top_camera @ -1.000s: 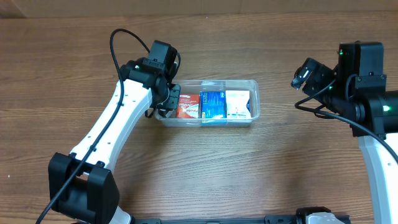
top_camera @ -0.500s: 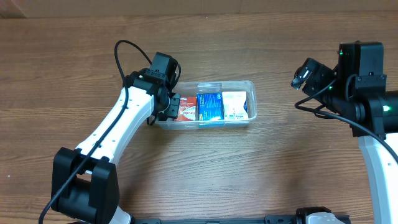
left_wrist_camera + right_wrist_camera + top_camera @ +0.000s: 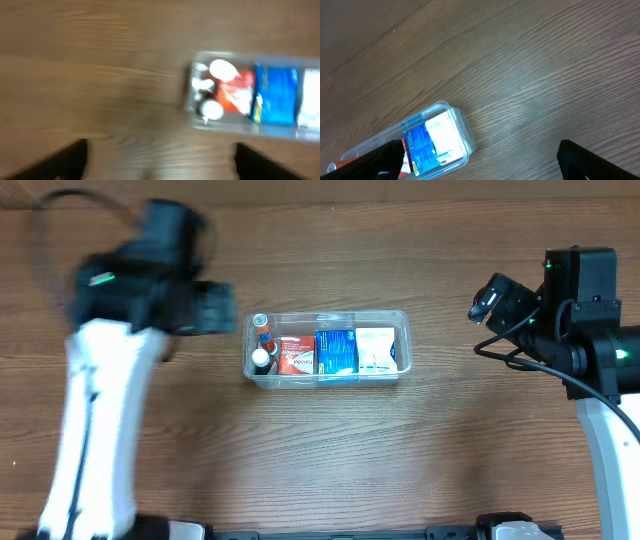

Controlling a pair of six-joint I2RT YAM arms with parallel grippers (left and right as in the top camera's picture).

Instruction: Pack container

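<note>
The container (image 3: 404, 321) is a clear plastic bin at the table's middle. From left to right it holds small white-capped bottles (image 3: 262, 346), a red box (image 3: 297, 354), a blue box (image 3: 338, 351) and a white box (image 3: 378, 348). My left gripper (image 3: 222, 310) is motion-blurred, left of the bin and apart from it. In the left wrist view its fingers (image 3: 70, 159) stand wide open over bare wood, with the container (image 3: 188, 97) at the right. My right gripper (image 3: 482, 300) hangs open at the far right. The container (image 3: 469, 137) shows at the lower left of its view.
Wood-grain tabletop (image 3: 330, 450) surrounds the bin on all sides. The right arm's forearm and wrist are at the right edge and the left arm's white link (image 3: 95, 430) runs along the left side.
My left gripper has opened and swung away to the left of the bin's left end. Small bottles now show in that end. The right arm has not moved.
</note>
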